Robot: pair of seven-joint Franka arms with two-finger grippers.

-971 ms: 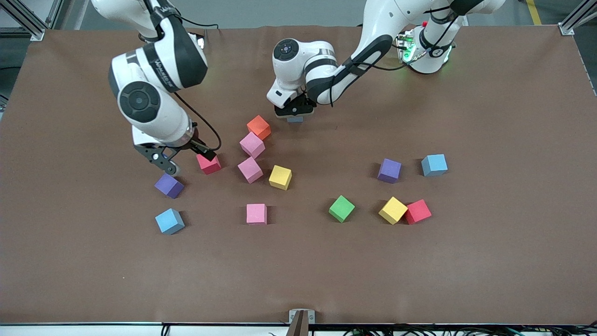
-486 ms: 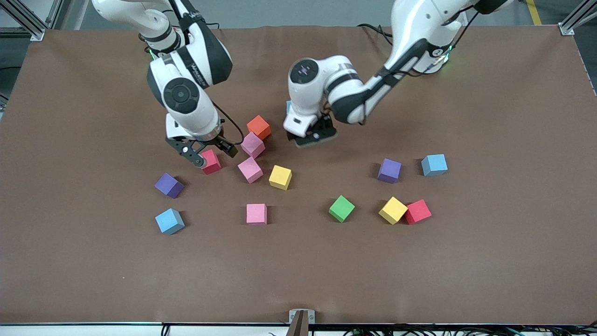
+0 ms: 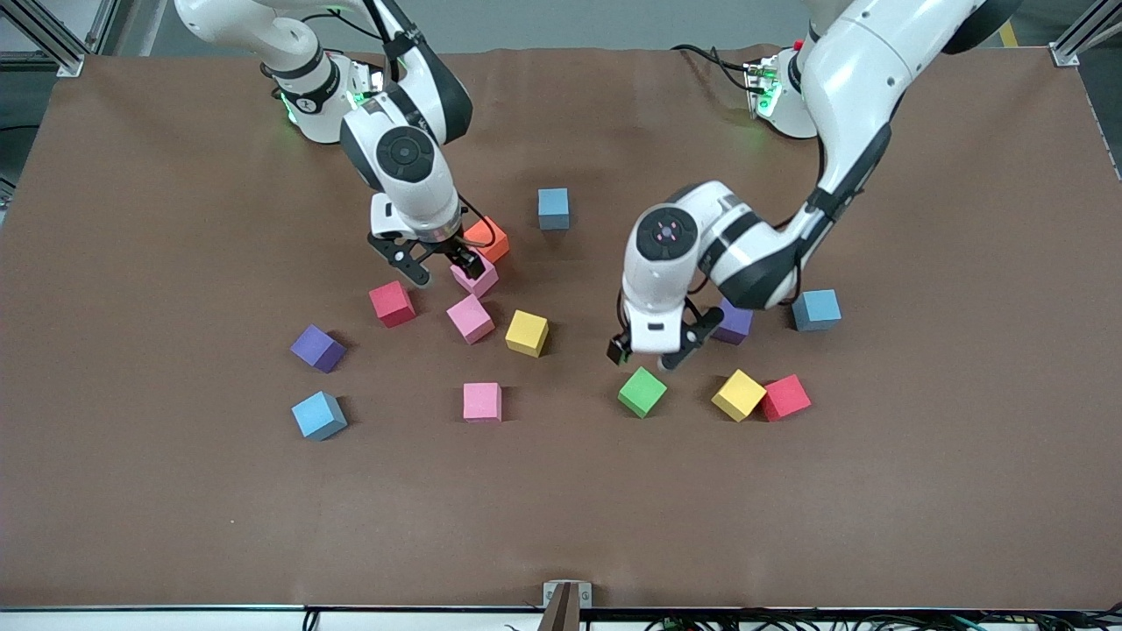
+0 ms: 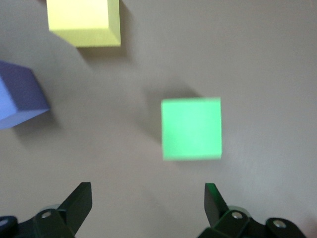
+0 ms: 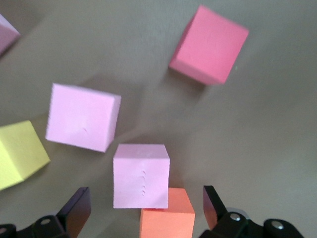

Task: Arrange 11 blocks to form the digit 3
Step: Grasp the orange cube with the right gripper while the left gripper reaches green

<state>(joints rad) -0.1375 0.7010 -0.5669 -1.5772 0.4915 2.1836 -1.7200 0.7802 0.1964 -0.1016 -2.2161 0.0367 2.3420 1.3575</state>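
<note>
From the front, we see the blocks scattered loose over the bench (image 3: 964, 491), no figure begun. The right pincer (image 3: 436, 265) hangs wide open and empty over the pink block (image 3: 476, 276) beside the orange block (image 3: 487, 238); the left pincer (image 3: 650, 355), equally open and empty, hangs high and short of the green block (image 3: 642, 391).

In the left wrist view, the green block (image 4: 191, 128) lies ahead of the fingers, not between them; we judge it must advance, then descend.

In the right wrist view, the pink block (image 5: 141, 175) touches the orange block (image 5: 166, 216), so closing calls for care.
</note>
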